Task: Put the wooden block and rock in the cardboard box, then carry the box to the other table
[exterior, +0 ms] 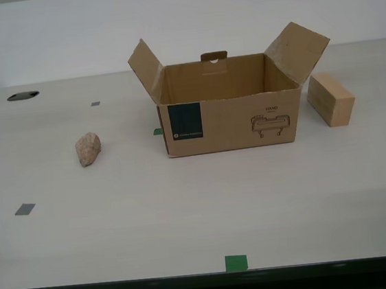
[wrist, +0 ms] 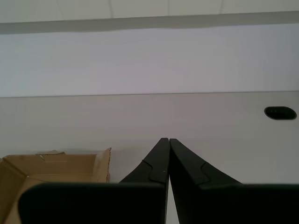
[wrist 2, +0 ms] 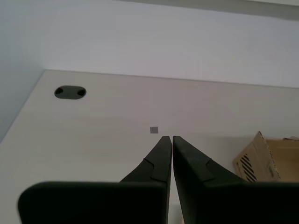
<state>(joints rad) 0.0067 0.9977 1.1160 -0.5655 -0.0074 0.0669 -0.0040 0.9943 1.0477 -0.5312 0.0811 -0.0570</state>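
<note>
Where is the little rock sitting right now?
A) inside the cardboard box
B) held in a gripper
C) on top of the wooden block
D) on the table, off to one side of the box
D: in the exterior view the rock lies on the bare table toward that view's left, apart from the open cardboard box; the wooden block sits at the box's other side, and no gripper is near either.

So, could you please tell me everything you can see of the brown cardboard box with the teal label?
The brown corrugated cardboard box stands upright on the pale table, open, its side flaps raised and splayed outward. Its front bears a dark teal square label and a line drawing under the word HAND. A back flap with a handle cutout stands up behind. Nothing shows inside. Neither the rock nor the wooden block touches it.
</note>
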